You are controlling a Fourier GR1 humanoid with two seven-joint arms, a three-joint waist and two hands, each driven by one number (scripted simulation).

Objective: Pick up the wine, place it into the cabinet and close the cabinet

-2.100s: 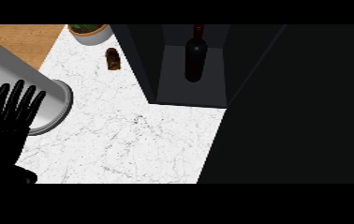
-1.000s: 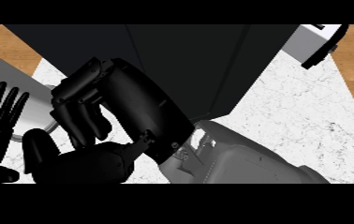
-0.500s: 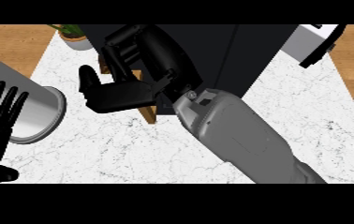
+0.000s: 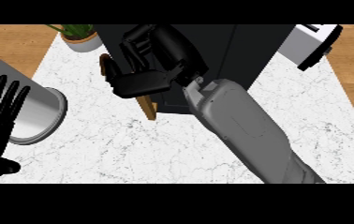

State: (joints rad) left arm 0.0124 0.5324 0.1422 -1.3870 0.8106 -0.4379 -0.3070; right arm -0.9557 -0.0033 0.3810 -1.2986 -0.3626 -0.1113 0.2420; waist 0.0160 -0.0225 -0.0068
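Dark cabinet (image 4: 235, 54), door edge ajar

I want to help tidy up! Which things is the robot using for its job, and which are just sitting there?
For the job:
right hand, fingers curled, at the cabinet front
dark cabinet
wooden cabinet door handle

Just sitting there:
potted plant
grey round container
white appliance
left hand, resting open at the left edge

White marble counter (image 4: 104, 157) over wooden floor (image 4: 24, 42).
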